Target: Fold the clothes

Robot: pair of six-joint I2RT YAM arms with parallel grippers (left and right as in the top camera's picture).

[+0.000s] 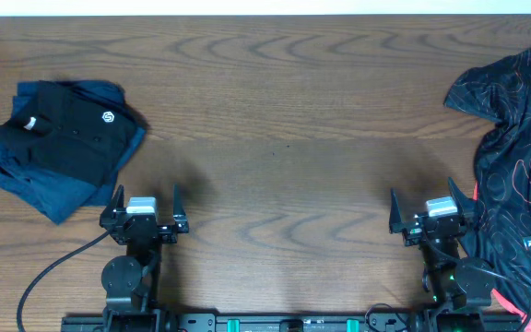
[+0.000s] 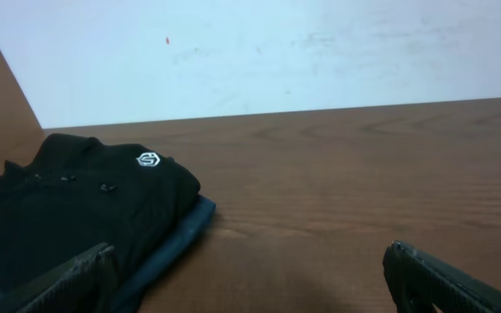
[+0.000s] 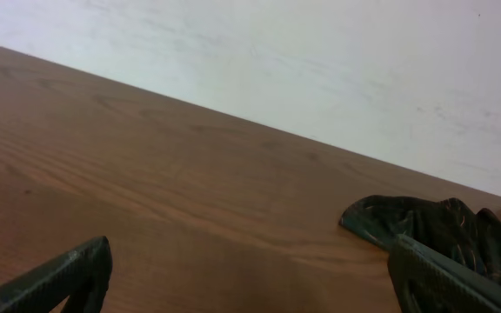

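Left gripper (image 1: 146, 195) and right gripper (image 1: 423, 201) sit near, jaws wide open, holding nothing. Folded clothes (image 1: 63, 138) lie left, out of the way. Crumpled shirt (image 1: 519, 138) waits right on the bench (image 1: 284, 120), probably next.

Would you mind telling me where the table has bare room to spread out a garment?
The wide middle of the table is bare, between the folded dark stack at left and the crumpled patterned garment at right. Crowded: the right edge, beside the right gripper.
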